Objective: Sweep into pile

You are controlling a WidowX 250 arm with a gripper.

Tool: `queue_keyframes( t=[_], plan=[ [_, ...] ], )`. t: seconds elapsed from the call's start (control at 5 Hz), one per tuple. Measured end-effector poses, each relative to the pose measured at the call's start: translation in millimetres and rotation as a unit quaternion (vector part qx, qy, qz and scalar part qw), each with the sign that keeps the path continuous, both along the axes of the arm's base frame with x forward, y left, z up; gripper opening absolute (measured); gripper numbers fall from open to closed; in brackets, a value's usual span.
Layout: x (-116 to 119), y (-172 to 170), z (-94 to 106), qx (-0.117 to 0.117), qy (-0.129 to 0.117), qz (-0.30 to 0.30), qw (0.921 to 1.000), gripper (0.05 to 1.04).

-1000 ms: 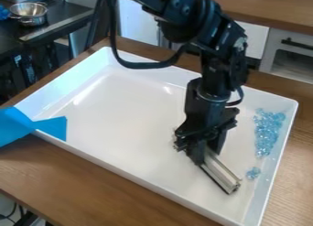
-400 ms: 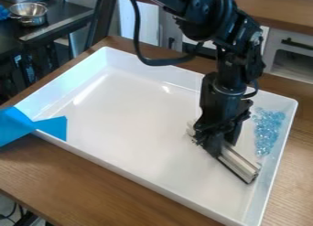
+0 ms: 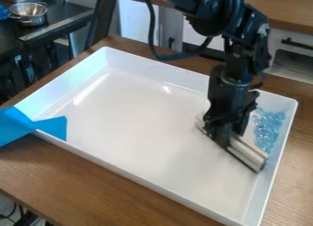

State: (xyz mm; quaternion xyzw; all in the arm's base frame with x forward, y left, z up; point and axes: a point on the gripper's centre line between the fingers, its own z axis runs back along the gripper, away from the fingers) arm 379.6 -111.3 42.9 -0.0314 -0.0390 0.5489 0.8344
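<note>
A: Here we are, and the black two-finger gripper [image 3: 227, 130] is down inside the large white rectangular tray [image 3: 140, 115]. What has it got?

B: A long pale metal bar [image 3: 247, 152], clamped between its fingers and set at a slant over the tray floor. That's our sweeper!

A: And the thing to be swept?

B: The small translucent light-blue beads [image 3: 267, 128], bunched in a drawn-out band beside the tray's right wall, towards the far right corner. The lower end of the bar is right by the near end of that band; whether they touch, I can't tell.

A: So which step is this?

B: The gathering sweep, I'd say, and well along. The beads look mostly collected, but the band is longer than a neat pile should be. The next move calls for a low push towards the far corner, bar kept flat so nothing slips under it.

A: Any danger?

B: The bar could knock the wall, or squeeze beads out round its end.

A: And the containers?

B: The tray holds the beads and the bar, with bright blue sheet material [image 3: 52, 127] over its left corner. Back left, there's a shiny round steel pan [image 3: 28, 11] on a dark counter [image 3: 58, 24].
</note>
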Motion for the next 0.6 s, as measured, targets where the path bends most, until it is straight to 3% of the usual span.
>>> queue_keyframes(
  t=[0.6],
  plan=[
    [30.5, 15.0, 11.1, -0.017, -0.003, 0.021, 0.9996, 0.376]
  ],
)
